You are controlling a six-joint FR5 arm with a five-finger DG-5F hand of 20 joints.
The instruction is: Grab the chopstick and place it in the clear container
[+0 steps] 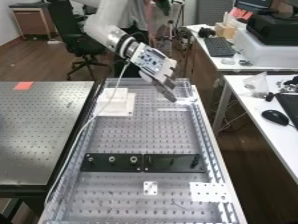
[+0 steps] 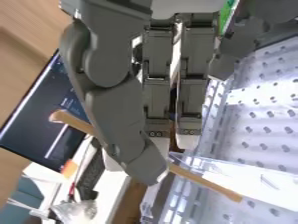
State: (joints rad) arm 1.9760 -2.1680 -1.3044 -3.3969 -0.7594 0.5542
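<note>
Robot hand [image 2: 123, 117] is clamping the chopstick [image 2: 206, 184] crosswise near the clear container [image 2: 266, 172], and is probably needing both protruding ends clear of the container's rim before releasing.

a perforated metal bench top [image 1: 126, 137], with a rail [image 1: 211, 150] along each long side, carries a dark strip [image 1: 141, 169] crosswise, made of two plates end to end. beyond the strip's left half, in the high view, a white block [image 1: 114, 105] stands on a flat white base [image 1: 126, 112]; beyond its right half there's a clear container [image 1: 187, 101], edges hard to trace. nearer than the strip lie a small white plate [image 1: 150, 184], by its middle, and a larger drilled one [image 1: 207, 188], by its right end.
</note>
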